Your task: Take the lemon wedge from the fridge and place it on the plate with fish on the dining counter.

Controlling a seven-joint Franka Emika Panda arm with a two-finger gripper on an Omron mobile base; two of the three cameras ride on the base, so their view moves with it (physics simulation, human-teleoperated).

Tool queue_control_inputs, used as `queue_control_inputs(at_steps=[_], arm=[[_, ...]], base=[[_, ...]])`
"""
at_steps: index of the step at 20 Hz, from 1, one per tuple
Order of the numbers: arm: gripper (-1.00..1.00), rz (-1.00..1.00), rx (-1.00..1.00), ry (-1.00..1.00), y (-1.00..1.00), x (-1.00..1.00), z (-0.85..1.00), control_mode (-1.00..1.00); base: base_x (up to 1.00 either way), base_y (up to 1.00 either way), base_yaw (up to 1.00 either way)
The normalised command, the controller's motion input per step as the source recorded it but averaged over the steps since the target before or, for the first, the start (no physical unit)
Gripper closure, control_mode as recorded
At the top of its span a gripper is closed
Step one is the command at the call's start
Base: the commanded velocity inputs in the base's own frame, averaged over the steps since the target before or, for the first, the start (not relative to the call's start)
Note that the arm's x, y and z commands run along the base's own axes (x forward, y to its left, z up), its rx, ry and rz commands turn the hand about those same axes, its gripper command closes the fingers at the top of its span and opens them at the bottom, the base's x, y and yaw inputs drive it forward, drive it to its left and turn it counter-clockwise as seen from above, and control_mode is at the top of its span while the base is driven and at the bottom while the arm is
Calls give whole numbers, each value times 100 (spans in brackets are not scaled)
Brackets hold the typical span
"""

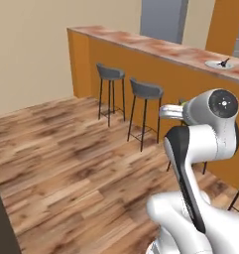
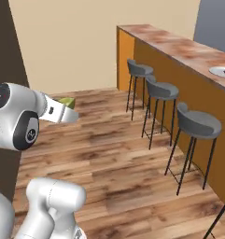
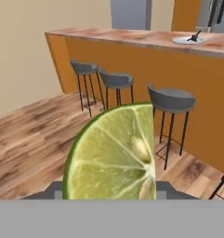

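1. The lemon wedge (image 3: 114, 155), cut face showing pale yellow-green flesh, sits clamped in the closed gripper (image 3: 108, 188), held in the air above the wooden floor (image 1: 66, 163).
2. A plate (image 3: 188, 40) carrying a dark item rests on the dining counter (image 3: 132, 37), well away from its far end.
3. 4 grey stools (image 2: 198, 123) line the counter's orange front.

Fish on the plate (image 3: 188, 40) perhaps too small to tell; lemon wedge (image 3: 113, 155) hiding the jaws.
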Motion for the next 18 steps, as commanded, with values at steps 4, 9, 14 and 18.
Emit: queue_control_inputs(at_steps=[4, 9, 14, 18], arm=[[100, 0, 0, 0, 0, 0, 0, 100], [100, 0, 0, 0, 0, 0, 0, 100], [100, 0, 0, 0, 0, 0, 0, 100], [100, 0, 0, 0, 0, 0, 0, 100]], base=[[100, 100, -62], [100, 92, -67], [100, 87, -59], [100, 72, -52]])
